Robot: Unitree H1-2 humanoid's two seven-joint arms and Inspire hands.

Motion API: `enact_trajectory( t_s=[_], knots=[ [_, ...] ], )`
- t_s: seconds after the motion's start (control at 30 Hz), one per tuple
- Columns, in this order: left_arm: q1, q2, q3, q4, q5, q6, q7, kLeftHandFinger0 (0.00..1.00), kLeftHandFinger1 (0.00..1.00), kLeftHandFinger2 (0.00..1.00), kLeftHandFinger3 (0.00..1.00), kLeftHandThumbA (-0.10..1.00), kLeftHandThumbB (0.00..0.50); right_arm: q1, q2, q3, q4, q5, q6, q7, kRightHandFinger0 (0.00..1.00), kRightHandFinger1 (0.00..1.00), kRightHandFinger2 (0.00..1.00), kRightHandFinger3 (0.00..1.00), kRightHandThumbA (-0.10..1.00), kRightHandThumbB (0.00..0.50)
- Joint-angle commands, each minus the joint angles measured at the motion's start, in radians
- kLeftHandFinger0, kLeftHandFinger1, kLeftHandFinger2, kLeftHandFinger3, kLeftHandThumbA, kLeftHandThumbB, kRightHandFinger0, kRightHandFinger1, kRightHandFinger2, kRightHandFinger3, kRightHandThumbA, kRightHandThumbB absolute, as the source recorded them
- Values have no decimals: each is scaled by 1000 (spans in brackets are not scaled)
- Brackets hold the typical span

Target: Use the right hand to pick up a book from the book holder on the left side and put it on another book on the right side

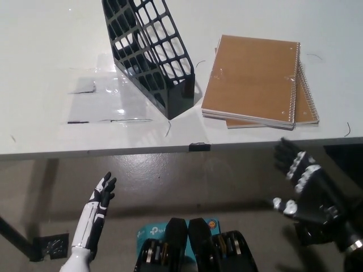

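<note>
White table (45,34): black mesh book holder (150,54) at centre-left, apparently empty, though the lattice hides part of its inside. Just right of it, 2 brown spiral-bound books (252,79), stacked, the upper one skewed over the lower. Right hand (306,187): in front of the table edge, fingers spread, holding nothing. Left hand (99,204): low at lower left, fingers extended, holding nothing.

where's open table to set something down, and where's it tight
Bare table spreads wide left of the book holder, and a strip runs along the front edge below the stacked notebooks. It is tight in the narrow gap between holder and notebooks. Both hands, left hand and right hand, are open above table level, in front of the edge.
</note>
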Motion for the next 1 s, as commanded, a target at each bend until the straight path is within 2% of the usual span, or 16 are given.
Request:
enact_trajectory(
  t_s=[0.0, 0.1, 0.3, 0.37, 0.43, 0.57, 0.73, 0.97],
  knots=[
    [-2, 22, -3, -53, -41, -5, -28, 1000, 1000, 1000, 1000, 1000, 183, -10, 14, 23, 71, -127, -233, -50, 1000, 1000, 1000, 1000, 883, 150],
    [6, 28, -9, -57, -39, -4, -36, 1000, 1000, 1000, 1000, 1000, 184, -12, 13, 28, 143, -150, -250, -63, 1000, 1000, 1000, 1000, 891, 127],
    [31, 24, -21, -67, -39, 4, -36, 1000, 1000, 1000, 1000, 1000, 167, 4, 15, 23, 245, -131, -286, -57, 1000, 1000, 1000, 1000, 869, 139],
    [41, 25, -24, -58, -42, -13, -37, 1000, 1000, 1000, 1000, 1000, 165, 13, 13, 23, 268, -124, -309, -51, 1000, 1000, 1000, 1000, 853, 129],
    [52, 25, -24, -63, -48, -12, -40, 1000, 1000, 1000, 1000, 1000, 164, 21, 14, 24, 284, -134, -299, -57, 1000, 1000, 1000, 1000, 861, 158],
    [68, 25, -25, -75, -29, -6, -34, 1000, 1000, 1000, 1000, 1000, 148, 40, 14, 28, 281, -141, -295, -60, 1000, 1000, 1000, 1000, 852, 162],
    [79, 22, -28, -69, -30, -8, -36, 1000, 1000, 1000, 1000, 1000, 156, 56, 1, 41, 287, -148, -313, -45, 1000, 1000, 1000, 1000, 849, 134],
    [88, 20, -29, -70, -40, -17, -37, 1000, 1000, 1000, 1000, 990, 146, 60, -3, 54, 284, -159, -286, -45, 1000, 1000, 1000, 1000, 831, 180]
  ],
)
